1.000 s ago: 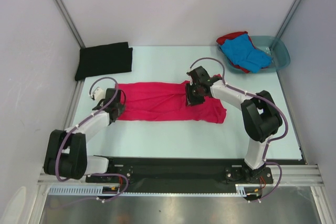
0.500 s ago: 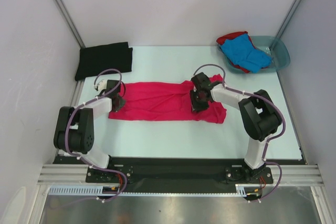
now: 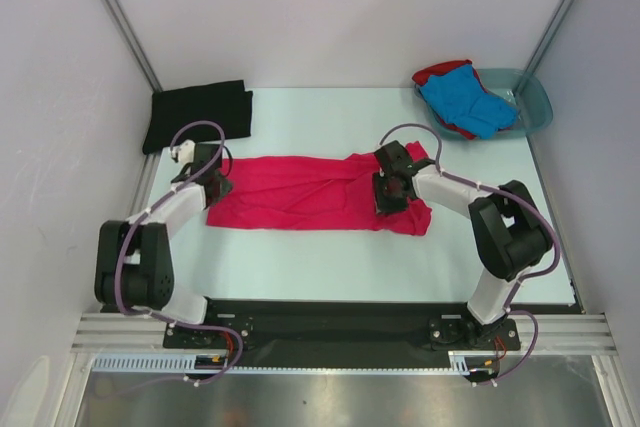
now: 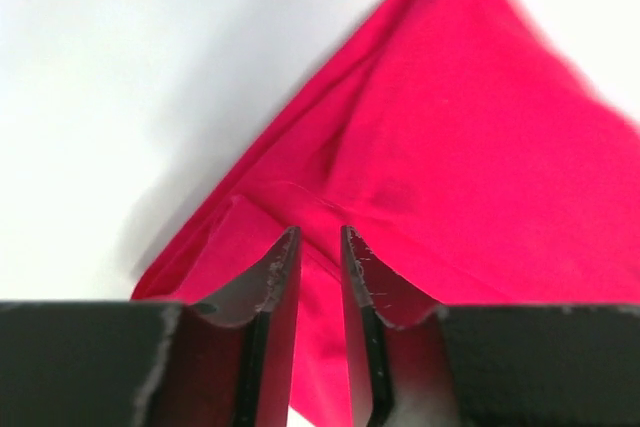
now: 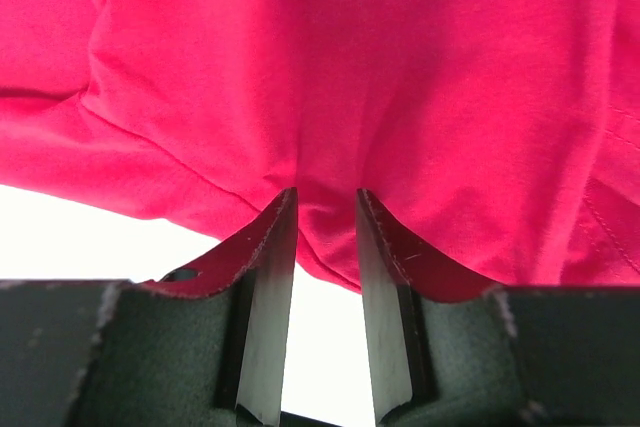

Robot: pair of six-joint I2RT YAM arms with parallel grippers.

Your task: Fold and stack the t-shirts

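Note:
The magenta-pink t-shirt [image 3: 300, 192] lies as a long folded band across the middle of the table. At its left end my left gripper [image 3: 216, 187] hovers low; in the left wrist view its jaws [image 4: 320, 232] stand a narrow gap apart, open, with the pink cloth [image 4: 480, 127] lying flat beneath the tips. Over the band's right part my right gripper [image 3: 390, 195] is partly open at the pink cloth [image 5: 350, 67], with nothing pinched between its tips [image 5: 327, 192]. A folded black t-shirt [image 3: 198, 112] rests at the back left.
A teal plastic basin [image 3: 537, 97] stands at the back right corner, holding a blue t-shirt [image 3: 465, 97] on top of a red one [image 3: 440, 71]. Grey walls close in left, right and behind. The black rail with both arm bases runs along the near edge.
The left gripper shifted slightly away and its jaws parted, letting go of the shirt's left end, which now lies further left. The right gripper moved a little right, still partly open and empty.

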